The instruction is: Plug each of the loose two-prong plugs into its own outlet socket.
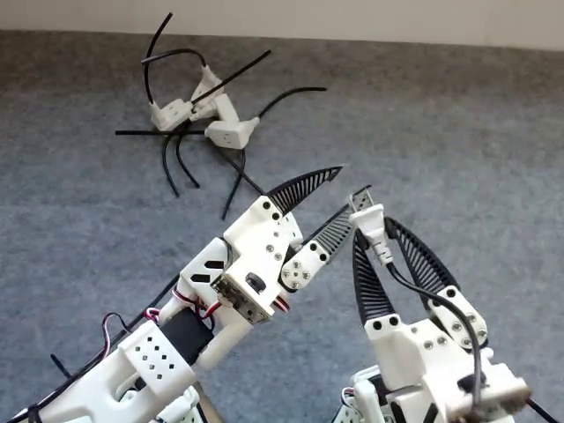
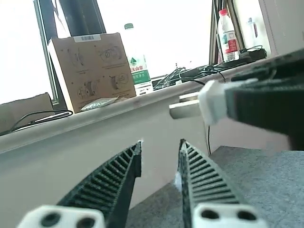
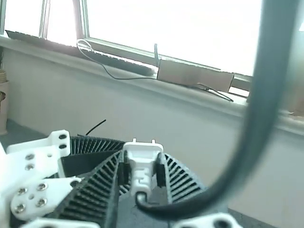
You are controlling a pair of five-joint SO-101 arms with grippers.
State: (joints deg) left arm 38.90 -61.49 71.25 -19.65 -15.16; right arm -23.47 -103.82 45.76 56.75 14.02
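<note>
Black ribbed jaws of the right gripper (image 1: pixel 372 231) are clenching a white two-prong plug (image 1: pixel 367 216) above the grey carpet (image 1: pixel 458 132), near its middle. Left gripper (image 1: pixel 345 189), just beside, is gaping released. White outlet sockets (image 1: pixel 231 132) are lying clustered toward the far-left corner.

Table (image 1: pixel 458 123): my two arms come in from the near edge, side by side. My right gripper (image 1: pixel 372 227) stands near the table's middle with the plug (image 1: pixel 368 217) between its fingers, prongs toward the far side. The cable (image 1: pixel 477 361) runs back over that gripper. My left gripper (image 1: pixel 346 190) lies just left of the plug, fingers spread, one fingertip just beside the prongs. Well apart, at the far left, the outlet sockets (image 1: pixel 231 132) lie bunched together on the table. Loose cables (image 1: pixel 295 90) cross and fan out around them.
</note>
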